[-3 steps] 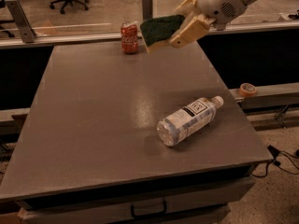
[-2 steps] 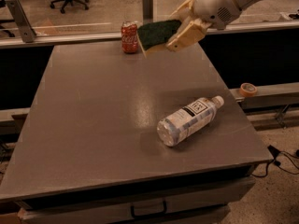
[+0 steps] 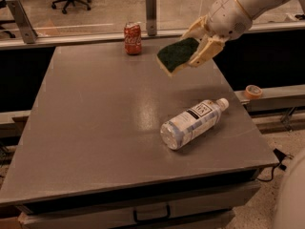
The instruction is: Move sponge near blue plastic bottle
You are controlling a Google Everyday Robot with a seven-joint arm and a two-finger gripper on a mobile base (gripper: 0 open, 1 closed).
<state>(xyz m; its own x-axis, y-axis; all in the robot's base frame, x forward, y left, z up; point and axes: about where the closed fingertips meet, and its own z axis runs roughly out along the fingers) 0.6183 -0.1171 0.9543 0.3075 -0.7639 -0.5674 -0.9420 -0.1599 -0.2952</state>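
My gripper (image 3: 196, 46) is shut on the sponge (image 3: 175, 55), dark green on top with pale yellow foam below, and holds it tilted in the air above the far right part of the grey table (image 3: 95, 128). The blue plastic bottle (image 3: 191, 123) lies on its side on the table's right half, white cap pointing to the far right. The sponge hangs above and behind the bottle, well apart from it. My white arm (image 3: 238, 8) reaches in from the upper right.
A red soda can (image 3: 133, 38) stands upright at the table's far edge, left of the sponge. A grey post (image 3: 151, 13) stands behind it. A roll of tape (image 3: 253, 91) lies on a ledge right of the table. Office chairs stand on the floor behind.
My gripper has carried the sponge to the right and nearer, away from the red can and toward the bottle's side of the table. The bottle and can have not moved.
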